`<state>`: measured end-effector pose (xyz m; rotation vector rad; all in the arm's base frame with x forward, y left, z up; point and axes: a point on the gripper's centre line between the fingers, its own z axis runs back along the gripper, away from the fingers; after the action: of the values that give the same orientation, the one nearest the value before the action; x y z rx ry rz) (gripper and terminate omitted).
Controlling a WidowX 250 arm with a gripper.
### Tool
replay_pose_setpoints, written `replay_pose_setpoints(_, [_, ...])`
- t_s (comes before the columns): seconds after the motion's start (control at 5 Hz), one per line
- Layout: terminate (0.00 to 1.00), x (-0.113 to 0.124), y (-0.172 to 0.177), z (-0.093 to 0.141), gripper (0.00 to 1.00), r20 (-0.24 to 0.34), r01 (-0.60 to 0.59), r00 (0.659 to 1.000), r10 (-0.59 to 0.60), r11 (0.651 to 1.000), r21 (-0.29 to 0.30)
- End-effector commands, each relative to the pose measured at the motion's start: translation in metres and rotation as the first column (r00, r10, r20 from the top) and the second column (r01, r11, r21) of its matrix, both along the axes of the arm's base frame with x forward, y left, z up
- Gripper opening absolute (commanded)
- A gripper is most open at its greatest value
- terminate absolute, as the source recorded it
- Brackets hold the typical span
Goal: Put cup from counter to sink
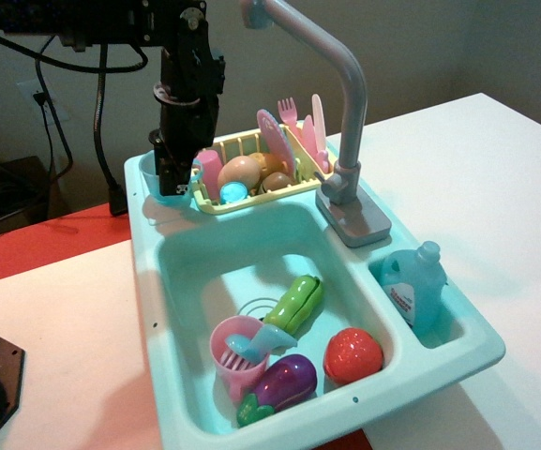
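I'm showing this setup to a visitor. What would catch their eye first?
Probably the deep pale-teal plastic toy sink, crowded with a red tomato, purple eggplant and pink ribbed cup. At the back-left corner, the black end effector reaches down at a small translucent light-blue cup beside the yellow dish rack.

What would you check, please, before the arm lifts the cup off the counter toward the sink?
1. Hand down at the cup: ok.
2. Fingers closed on the cup wall: cannot tell, the hand hides it.
3. Cup upright on the counter: ok.
4. Clearance from the yellow dish rack: not ok, very close.
5. Free drop spot in the sink, at its back left: ok.
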<state>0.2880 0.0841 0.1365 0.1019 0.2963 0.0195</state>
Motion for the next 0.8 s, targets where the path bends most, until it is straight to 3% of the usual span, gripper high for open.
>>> replay_pose_setpoints(0.0, [0.00,-0.002,0.002,0.024,0.00,0.086,-0.008,0.996,0.006,1.000,0.020])
replay_pose_setpoints(0.2, [0.00,-0.004,0.002,0.024,0.00,0.088,-0.006,0.996,0.005,1.000,0.019])
replay_pose_setpoints(0.4, [0.00,0.000,0.005,0.041,0.00,0.106,0.003,0.994,-0.010,0.998,0.060])
replay_pose_setpoints(0.6, [0.00,0.023,-0.008,0.081,0.00,0.191,0.026,0.981,-0.037,0.998,0.058])
